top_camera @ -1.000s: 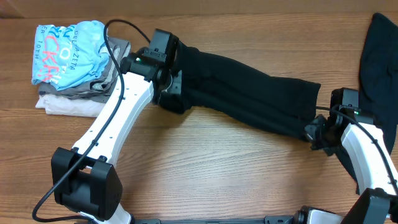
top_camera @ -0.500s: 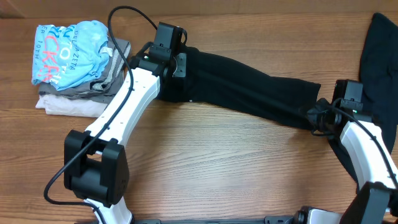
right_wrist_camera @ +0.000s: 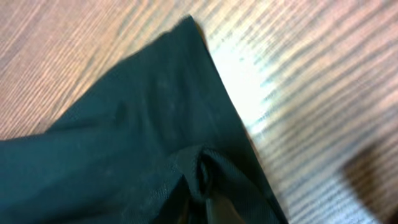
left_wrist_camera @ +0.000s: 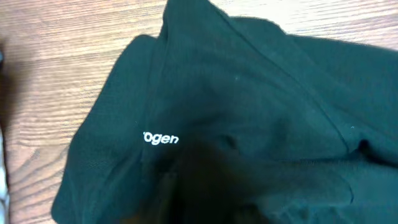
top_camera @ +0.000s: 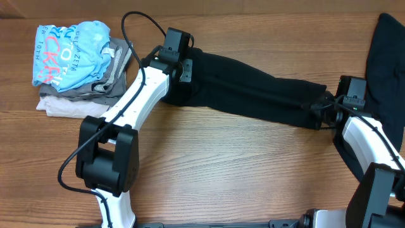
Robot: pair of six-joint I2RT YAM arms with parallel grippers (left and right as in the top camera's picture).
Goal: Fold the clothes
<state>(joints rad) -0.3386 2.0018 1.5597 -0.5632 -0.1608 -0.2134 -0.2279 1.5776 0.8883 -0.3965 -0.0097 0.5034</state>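
Note:
A black garment [top_camera: 253, 95] lies stretched in a long band across the table, from upper left to lower right. My left gripper [top_camera: 183, 71] sits on its left end. The left wrist view shows mostly that cloth [left_wrist_camera: 261, 87], with small white lettering [left_wrist_camera: 160, 138]; its fingers are lost in the dark. My right gripper [top_camera: 321, 109] is at the band's right end. In the right wrist view a pucker of cloth [right_wrist_camera: 202, 168] rises into the right gripper [right_wrist_camera: 208, 202], which is opening, near a corner of the garment [right_wrist_camera: 124, 143]. A second black garment [top_camera: 385, 57] lies at the right edge.
A pile of folded clothes stands at the back left, with a light-blue lettered shirt [top_camera: 73, 54] on top and grey and beige pieces [top_camera: 69, 104] underneath. Bare wooden table [top_camera: 240, 171] spreads in front of the band. The left arm's cable loops above the pile.
Both grippers have moved toward the back of the table. The left one has shifted mostly backward over the garment's end. The band now lies lower and flatter.

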